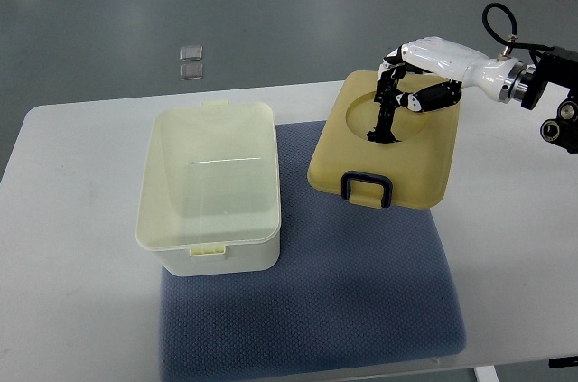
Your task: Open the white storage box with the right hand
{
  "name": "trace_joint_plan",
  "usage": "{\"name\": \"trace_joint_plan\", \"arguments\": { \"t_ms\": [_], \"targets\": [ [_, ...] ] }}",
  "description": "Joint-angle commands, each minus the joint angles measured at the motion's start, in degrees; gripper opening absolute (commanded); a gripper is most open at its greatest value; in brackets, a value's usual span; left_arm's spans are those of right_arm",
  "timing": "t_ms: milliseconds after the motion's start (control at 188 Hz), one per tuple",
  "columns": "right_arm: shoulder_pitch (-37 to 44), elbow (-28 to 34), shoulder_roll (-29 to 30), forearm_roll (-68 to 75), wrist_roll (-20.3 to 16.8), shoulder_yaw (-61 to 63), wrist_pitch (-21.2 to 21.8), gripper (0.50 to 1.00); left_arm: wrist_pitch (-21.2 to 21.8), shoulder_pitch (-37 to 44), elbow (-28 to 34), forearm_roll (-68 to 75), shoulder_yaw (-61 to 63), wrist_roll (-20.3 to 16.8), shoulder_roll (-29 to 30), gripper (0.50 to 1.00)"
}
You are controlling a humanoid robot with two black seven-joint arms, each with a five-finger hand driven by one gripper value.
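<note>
I am watching the open white plastic storage box [212,185] sitting on the blue mat [361,301] toward the table's [63,246] left edge, its tan lid with a dark handle [386,141] held up tilted near the far right corner. My right robot hand [390,97] is gripping that lid.

Box [213,185] on mat [361,292], lid [388,143] to its right.
</note>
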Motion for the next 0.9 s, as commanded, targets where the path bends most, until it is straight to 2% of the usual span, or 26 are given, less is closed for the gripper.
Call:
{"name": "trace_joint_plan", "arguments": {
  "t_ms": [0,117,446,510,516,521,526,537,542,547,553,558,563,569,574,579,585,595,893],
  "targets": [
    [-1.2,-0.2,0.5,0.0,0.0,0.1,0.0,0.5,0.0,0.1,-0.1,0.0,0.0,0.0,0.0,1.0],
    [-3.2,-0.6,1.5,-0.1,0.0,0.2,-0.2,0.5,0.0,0.0,-0.1,0.0,0.0,0.0,0.0,1.0],
    [-7.3,-3.9,10.3,-3.0,-0.4,0.1,-2.7,0.5,0.0,0.1,0.0,0.0,0.0,0.0,0.0,1.0],
    [-7.7,-4.2,11.4,-3.3,-0.4,0.1,-2.8,0.607,0.0,0.1,0.0,0.0,-0.1,0.0,0.0,1.0],
    [-7.8,-4.2,11.5,-3.2,-0.4,0.1,-2.8,0.631,0.0,0.1,0.1,0.0,0.0,0.0,0.0,1.0],
    [-7.8,-4.2,11.5,-3.2,-0.4,0.1,-2.8,0.631,0.0,0.1,0.1,0.0,0.0,0.0,0.0,1.0],
    [-7.8,-4.2,11.7,-3.3,-0.4,0.1,-2.8,0.664,0.0,0.1,0.1,0.0,-0.1,0.0,0.0,1.0],
    [-7.8,-4.2,11.7,-3.3,-0.4,0.1,-2.8,0.664,0.0,0.1,0.1,0.0,-0.1,0.0,0.0,1.0],
    [-7.9,-4.2,11.8,-3.3,-0.4,0.1,-2.8,0.706,0.0,0.1,0.1,0.0,0.0,0.0,0.0,1.0],
    [-7.9,-4.2,11.8,-3.3,-0.4,0.1,-2.8,0.707,0.0,0.1,0.1,0.0,0.0,0.0,0.0,1.0],
    [-7.9,-4.2,11.8,-3.2,-0.4,0.1,-2.8,0.757,0.0,0.1,0.1,0.0,0.0,0.0,0.0,1.0],
    [-7.9,-4.2,11.8,-3.2,-0.4,0.1,-2.8,0.758,0.0,0.1,0.1,0.0,0.0,0.0,0.0,1.0],
    [-8.0,-4.2,11.9,-3.3,-0.4,0.1,-2.8,0.813,0.0,0.1,0.0,0.0,0.0,0.0,0.0,1.0],
    [-8.0,-4.2,11.9,-3.3,-0.4,0.1,-2.8,0.813,0.0,0.1,0.0,0.0,0.0,0.0,0.0,1.0],
    [-8.0,-4.2,12.0,-3.3,-0.4,0.1,-2.8,0.864,0.0,0.1,0.1,0.0,0.0,0.0,0.0,1.0],
    [-8.0,-4.2,12.0,-3.3,-0.4,0.1,-2.8,0.864,0.0,0.1,0.1,0.0,0.0,0.0,0.0,1.0],
    [-8.0,-4.2,12.0,-3.3,-0.4,0.1,-2.7,0.901,0.0,0.1,0.1,0.0,0.0,0.0,0.0,1.0],
    [-8.0,-4.2,12.1,-3.3,-0.4,0.1,-2.7,0.921,0.0,0.1,0.1,0.0,0.0,0.0,0.0,1.0],
    [-6.3,-3.4,9.7,-3.4,0.0,0.2,-2.0,0.928,0.0,0.1,0.1,0.0,0.0,0.1,0.0,1.0]
  ]
}}
